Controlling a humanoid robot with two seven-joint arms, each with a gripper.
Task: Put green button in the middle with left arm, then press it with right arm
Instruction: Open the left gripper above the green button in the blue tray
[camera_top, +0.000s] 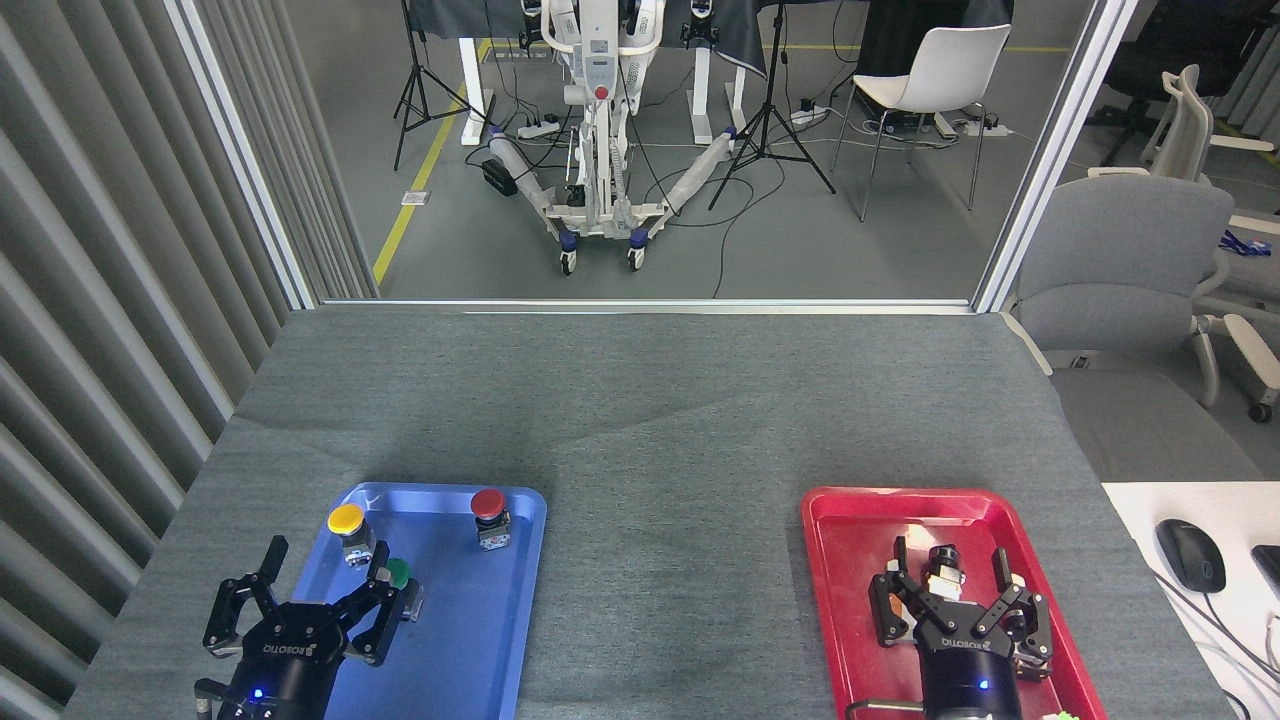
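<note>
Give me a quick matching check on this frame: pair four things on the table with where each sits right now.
Things:
1. green button
2. yellow button
3. red button
4. right gripper

Places:
A. far right corner of the blue tray
B. over the red tray
C. far left corner of the blue tray
D. by the right finger of the open left gripper

Pairs: 1-D, 2-C, 3-A, 4-B

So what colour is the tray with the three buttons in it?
Blue. The tray shows best in the head view, at the lower left.
</note>
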